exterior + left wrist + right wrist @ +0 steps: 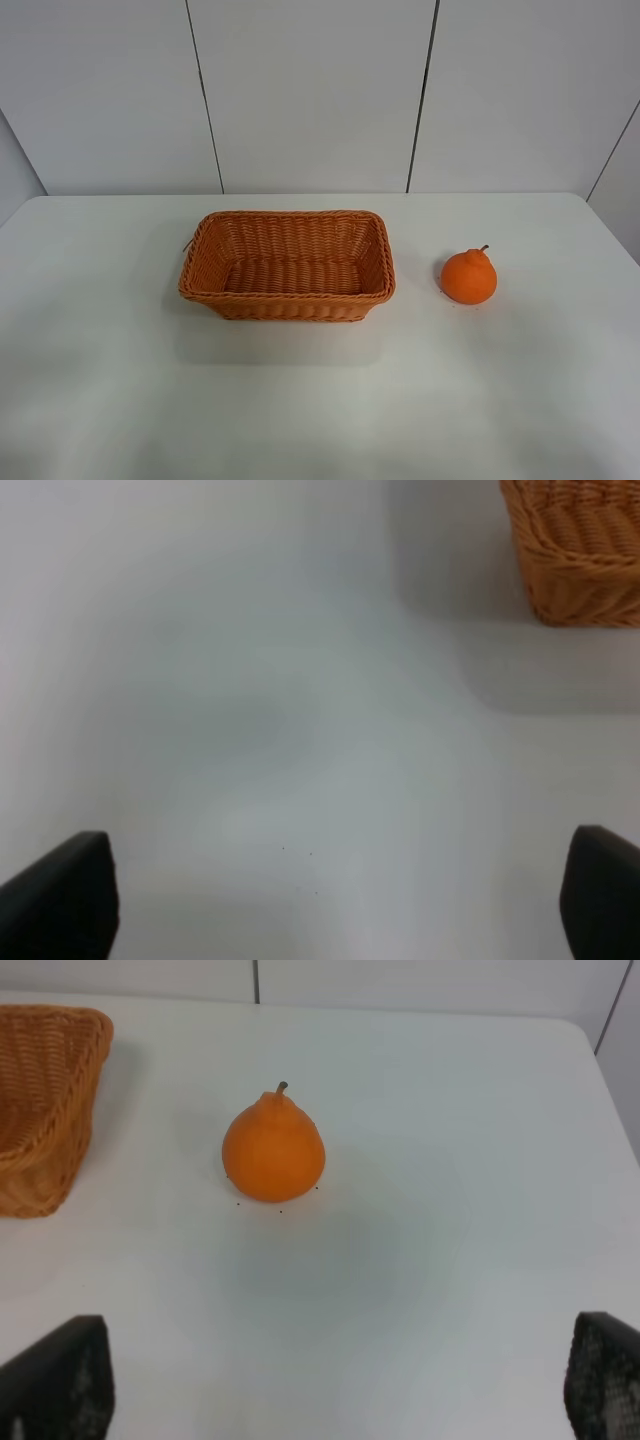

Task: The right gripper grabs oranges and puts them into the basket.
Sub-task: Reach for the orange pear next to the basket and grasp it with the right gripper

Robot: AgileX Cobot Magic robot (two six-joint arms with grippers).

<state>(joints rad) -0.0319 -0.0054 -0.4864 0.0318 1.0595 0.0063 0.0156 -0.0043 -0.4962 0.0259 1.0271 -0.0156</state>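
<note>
Approach is the step in hand, since the bright orange, pear-necked fruit with a short dark stem (273, 1150) sits upright on the white tabletop (300, 400). It is well apart from the rectangular orange-brown woven wicker basket (287, 297), on the right arm's side of it. The black two-fingered right gripper (330, 1380) is released, its fingers (60, 1380) spread wide and holding nothing. The fruit lies ahead of it, roughly centred between them, a little toward the basket side. A good grasp, I judge, would bring the claw forward and down so the fingers straddle the round belly below the neck, not the stem, then close gently. The skin looks smooth, and the fruit could roll if one finger nudges it first. The lift should clear the braided rim before crossing over. The black left gripper (332, 895) is likewise spread and empty over bare table near the basket's corner, out of the way.
</note>
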